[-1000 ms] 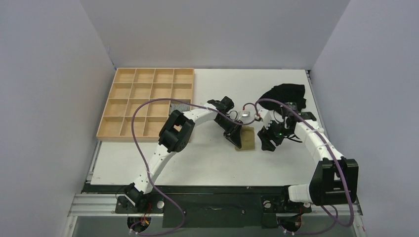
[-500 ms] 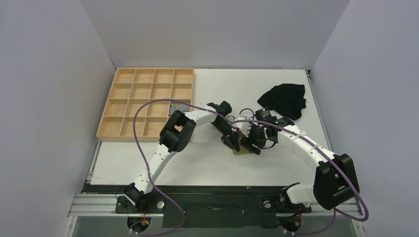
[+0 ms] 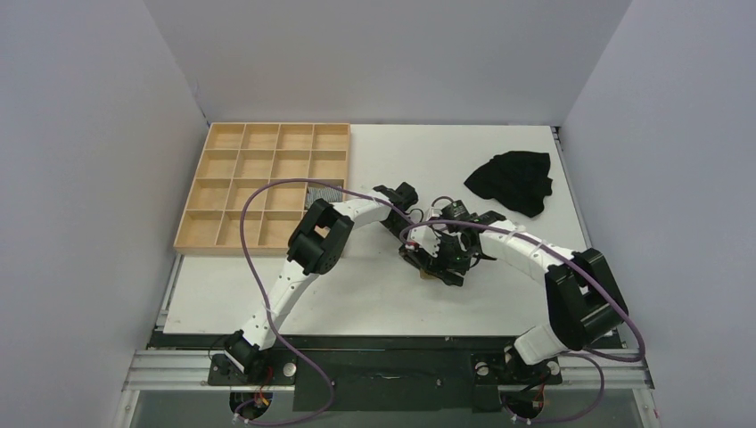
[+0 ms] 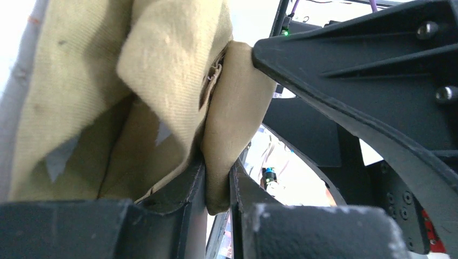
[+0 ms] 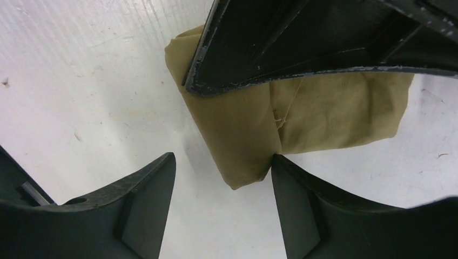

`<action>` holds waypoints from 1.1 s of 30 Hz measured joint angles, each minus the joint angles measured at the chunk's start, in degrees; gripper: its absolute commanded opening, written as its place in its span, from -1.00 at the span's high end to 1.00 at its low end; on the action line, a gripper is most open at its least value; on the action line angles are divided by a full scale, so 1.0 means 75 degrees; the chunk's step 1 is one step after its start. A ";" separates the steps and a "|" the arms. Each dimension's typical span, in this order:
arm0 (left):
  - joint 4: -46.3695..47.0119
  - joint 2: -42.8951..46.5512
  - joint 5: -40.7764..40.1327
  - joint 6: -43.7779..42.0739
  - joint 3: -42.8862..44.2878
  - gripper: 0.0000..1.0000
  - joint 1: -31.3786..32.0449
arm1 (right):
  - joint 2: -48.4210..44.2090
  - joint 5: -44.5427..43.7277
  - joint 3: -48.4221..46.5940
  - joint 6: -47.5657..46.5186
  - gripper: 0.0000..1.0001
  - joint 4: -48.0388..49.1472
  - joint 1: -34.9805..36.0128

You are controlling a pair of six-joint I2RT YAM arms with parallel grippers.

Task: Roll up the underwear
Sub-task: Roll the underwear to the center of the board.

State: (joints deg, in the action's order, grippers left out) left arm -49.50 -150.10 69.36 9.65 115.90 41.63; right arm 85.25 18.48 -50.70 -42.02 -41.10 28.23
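Note:
The olive-khaki underwear lies bunched and partly folded on the white table at the centre, mostly hidden under both grippers. My left gripper is shut on a fold of it; the left wrist view shows the fold of the underwear pinched between the left gripper's fingers. My right gripper is open just right of it. In the right wrist view the right gripper straddles the near corner of the underwear, one finger touching the fold. No cream-white panel shows.
A wooden compartment tray stands at the back left, with a small grey striped cloth roll in a right-hand compartment. A black garment lies at the back right. The arms' purple cables loop over the table's middle.
My right gripper has swung left from beside the black garment's side and come down at the underwear, close against the left gripper. The left gripper has stayed on the fabric.

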 measured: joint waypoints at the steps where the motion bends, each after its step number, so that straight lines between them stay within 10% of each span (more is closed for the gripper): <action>1: -0.0003 0.0000 0.0000 -0.0006 0.0000 1.00 0.0000 | 0.0076 -0.0020 -0.0006 -0.0044 -0.22 0.0003 0.0000; 9: -0.0038 0.0000 0.0006 -0.0099 0.0000 1.00 -0.0003 | 0.0647 -0.0146 -0.0242 -0.0242 -0.09 0.0047 0.0000; 17: -0.0061 -0.0003 0.0020 -0.0175 0.0000 0.95 -0.0015 | 0.1107 -0.0265 -0.0452 -0.0434 0.56 0.0160 0.0000; 33: -0.0248 0.0111 0.0224 -0.0431 0.0052 -0.04 -0.0102 | 0.1294 -0.0227 -0.0647 -0.0510 1.00 -0.0064 -0.0003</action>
State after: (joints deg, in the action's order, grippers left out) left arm -51.35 -149.27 71.05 6.42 116.29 40.86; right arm 94.96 16.78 -55.55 -45.84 -41.58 28.21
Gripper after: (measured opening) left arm 0.479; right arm 0.244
